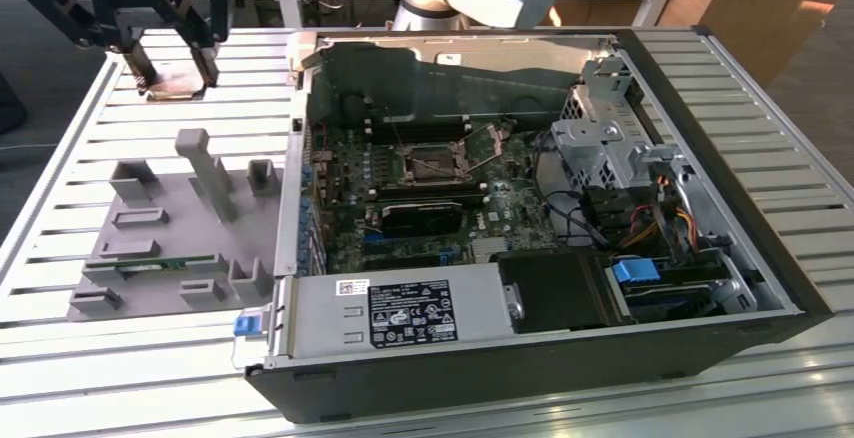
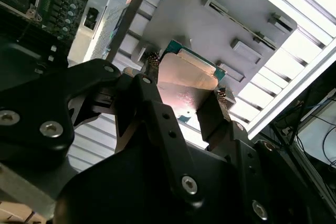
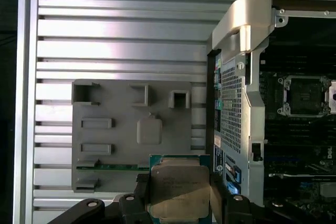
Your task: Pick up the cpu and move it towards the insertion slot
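**Gripper [image 2: 187, 77].** Its black body lies closest to the lens in both wrist views. The fingers [image 2: 152, 61] are closed partway, stopped against two opposite edges of the cpu [image 2: 184, 85]. The cpu sits flat between them with its metal top facing the wrist. No gap shows at either finger, so the grip is judged secure.

**Layout, exterior view, left to right from the gripper [image 1: 174, 80]:**

1. The cpu [image 1: 172, 88] is between the fingers, over the far corner of the table [image 1: 80, 138].
2. The tray [image 1: 160, 228] lies near the gripper on the side toward the exterior camera. It carries a green strip [image 1: 154, 263]. The cpu is judged to be clear of the tray.
3. The side wall of the case [image 1: 587, 358] stands between the gripper and the slot.
4. The slot [image 1: 434, 163] lies inside the case. It is well apart from the gripper, on the exterior view's right of it.

**Governing relation.** The slot lies sideways from the gripper, beyond the case wall. In the first wrist view the edges of the cpu [image 3: 180, 190] run roughly parallel to the frame of the slot [image 3: 306, 95]. The offset between them is therefore judged to be almost wholly one of position, with little turn.
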### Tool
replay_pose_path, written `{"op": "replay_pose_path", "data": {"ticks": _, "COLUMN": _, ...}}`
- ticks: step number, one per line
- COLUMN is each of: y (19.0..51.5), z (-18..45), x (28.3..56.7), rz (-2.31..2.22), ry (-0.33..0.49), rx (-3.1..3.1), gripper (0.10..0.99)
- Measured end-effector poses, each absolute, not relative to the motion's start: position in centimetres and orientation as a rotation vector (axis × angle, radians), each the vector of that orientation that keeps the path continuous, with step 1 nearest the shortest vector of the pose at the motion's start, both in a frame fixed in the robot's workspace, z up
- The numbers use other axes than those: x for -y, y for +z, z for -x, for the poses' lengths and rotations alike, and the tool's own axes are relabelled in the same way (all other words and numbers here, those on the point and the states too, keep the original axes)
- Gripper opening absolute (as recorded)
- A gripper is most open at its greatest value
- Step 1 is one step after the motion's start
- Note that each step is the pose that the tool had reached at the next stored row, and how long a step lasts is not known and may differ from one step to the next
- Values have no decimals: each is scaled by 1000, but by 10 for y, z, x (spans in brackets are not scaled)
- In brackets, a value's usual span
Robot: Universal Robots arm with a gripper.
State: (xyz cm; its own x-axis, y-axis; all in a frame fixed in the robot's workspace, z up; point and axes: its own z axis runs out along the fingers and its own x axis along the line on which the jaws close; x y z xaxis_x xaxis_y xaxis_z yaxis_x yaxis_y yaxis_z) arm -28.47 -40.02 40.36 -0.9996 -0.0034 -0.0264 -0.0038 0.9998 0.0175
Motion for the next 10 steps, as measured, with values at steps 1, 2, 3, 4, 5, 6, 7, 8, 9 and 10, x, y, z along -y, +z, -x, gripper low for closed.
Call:
{"op": "replay_pose_path", "data": {"ticks": 1, "y": 404, "z": 281, "x": 400, "rz": 6, "ry": 27, "rx": -3115, "gripper": 537}}
{"op": "replay_pose_path", "data": {"ticks": 2, "y": 404, "z": 277, "x": 400, "rz": 6, "ry": 27, "rx": -3115, "gripper": 537}}
{"op": "replay_pose_path", "data": {"ticks": 3, "y": 404, "z": 273, "x": 400, "rz": 6, "ry": 27, "rx": -3115, "gripper": 537}}
{"op": "replay_pose_path", "data": {"ticks": 4, "y": 404, "z": 269, "x": 400, "rz": 6, "ry": 27, "rx": -3115, "gripper": 537}}
{"op": "replay_pose_path", "data": {"ticks": 5, "y": 404, "z": 265, "x": 400, "rz": 5, "ry": 27, "rx": -3115, "gripper": 537}}
{"op": "replay_pose_path", "data": {"ticks": 6, "y": 404, "z": 262, "x": 400, "rz": 6, "ry": 27, "rx": -3115, "gripper": 537}}
{"op": "replay_pose_path", "data": {"ticks": 7, "y": 404, "z": 258, "x": 400, "rz": 6, "ry": 27, "rx": -3116, "gripper": 537}}
{"op": "replay_pose_path", "data": {"ticks": 8, "y": 404, "z": 254, "x": 400, "rz": 6, "ry": 27, "rx": -3116, "gripper": 537}}
{"op": "replay_pose_path", "data": {"ticks": 9, "y": 404, "z": 249, "x": 400, "rz": 6, "ry": 27, "rx": -3116, "gripper": 537}}
{"op": "replay_pose_path", "data": {"ticks": 10, "y": 404, "z": 245, "x": 400, "rz": 6, "ry": 27, "rx": -3116, "gripper": 537}}
